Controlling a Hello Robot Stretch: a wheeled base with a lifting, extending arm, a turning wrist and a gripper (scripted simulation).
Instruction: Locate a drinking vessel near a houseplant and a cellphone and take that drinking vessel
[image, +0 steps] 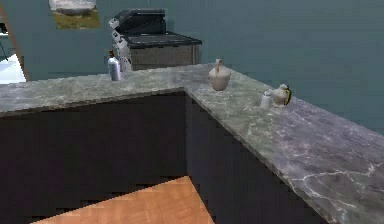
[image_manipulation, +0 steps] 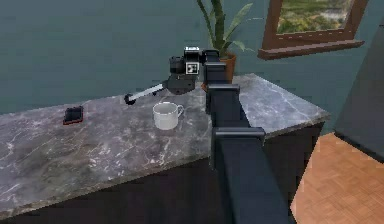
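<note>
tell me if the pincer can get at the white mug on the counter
Probably yes: the pincer sits close by the white mug, with nothing standing between them; the cellphone and houseplant are well aside.

glossy marble countertop (image_manipulation: 90, 150), seemingly glazed white mug (image_manipulation: 167, 115)

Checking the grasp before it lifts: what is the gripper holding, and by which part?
Nothing. The mug stands on the counter close by the gripper, so no hold shows.
</note>
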